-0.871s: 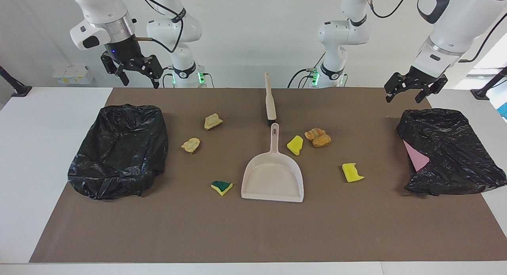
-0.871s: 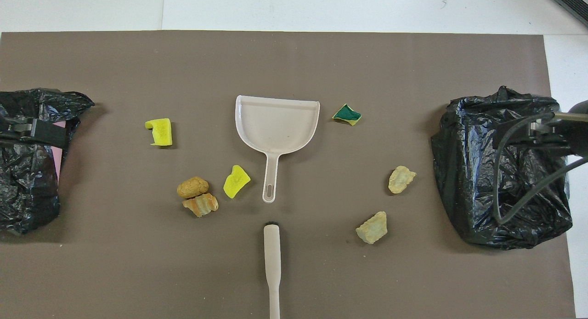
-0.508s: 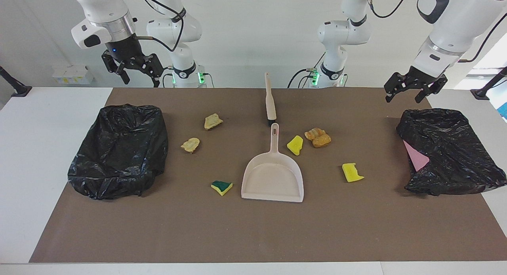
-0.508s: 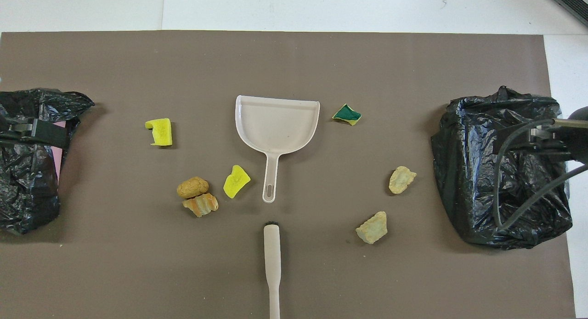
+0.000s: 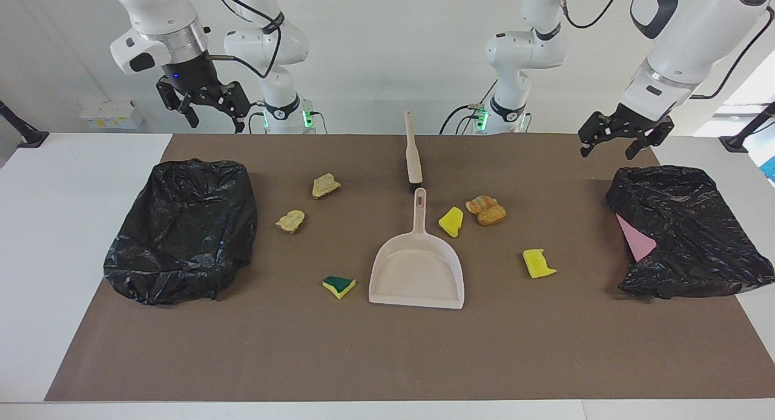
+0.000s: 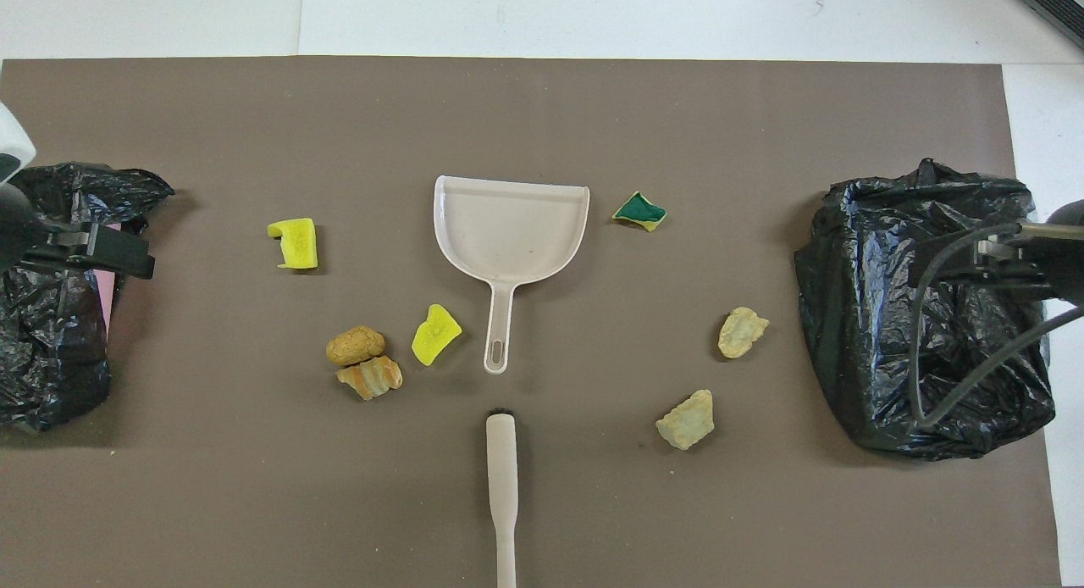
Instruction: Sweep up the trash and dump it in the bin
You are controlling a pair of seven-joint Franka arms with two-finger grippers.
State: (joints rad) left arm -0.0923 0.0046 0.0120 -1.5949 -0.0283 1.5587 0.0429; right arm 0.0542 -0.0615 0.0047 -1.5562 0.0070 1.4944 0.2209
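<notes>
Several scraps of trash lie on the brown mat: two yellow sponge pieces (image 5: pixel 451 221) (image 5: pixel 538 264), a green-and-yellow wedge (image 5: pixel 339 285), two tan lumps (image 5: pixel 325 185) (image 5: pixel 291 221) and two orange-brown lumps (image 5: pixel 486 209) touching each other. One bin lined with a black bag (image 5: pixel 181 226) stands at the right arm's end, and another bin (image 5: pixel 690 232) at the left arm's end. My right gripper (image 5: pixel 215 122) hangs open and empty high over the first bin's robot-side edge. My left gripper (image 5: pixel 607 151) hangs open and empty over the mat beside the second bin.
A beige dustpan (image 5: pixel 418 269) lies mid-mat with its handle pointing at the robots. A beige hand brush (image 5: pixel 413 150) lies in line with it, nearer the robots. A pink patch (image 5: pixel 636 241) shows at the second bin's side. White table surrounds the mat (image 5: pixel 387 359).
The left gripper has drifted a little toward the table's middle, off the bin's edge. The right gripper has hardly moved. Nothing on the mat has moved.
</notes>
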